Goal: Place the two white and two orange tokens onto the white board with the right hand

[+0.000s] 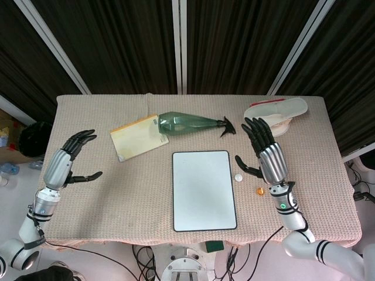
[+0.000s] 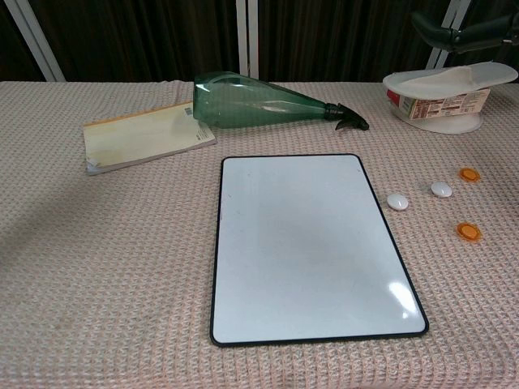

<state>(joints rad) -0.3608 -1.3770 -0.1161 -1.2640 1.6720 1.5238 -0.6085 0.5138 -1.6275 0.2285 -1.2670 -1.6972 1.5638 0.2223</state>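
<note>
Unreadable red-printed label on white tub (image 2: pixel 438 106)

The left hand (image 1: pixel 69 159) hovers with nothing in it — fingers (image 1: pixel 82 140) stretched forward and slightly apart, thumb (image 1: pixel 88 176) swung out to the inner side. The right hand (image 1: pixel 266 153) is likewise empty, back upward, fingers (image 1: pixel 255 130) spread and pointing away from the body, thumb (image 1: pixel 246 167) angled inward below them. Both forearms rise from the near corners — wrists about level.
</note>
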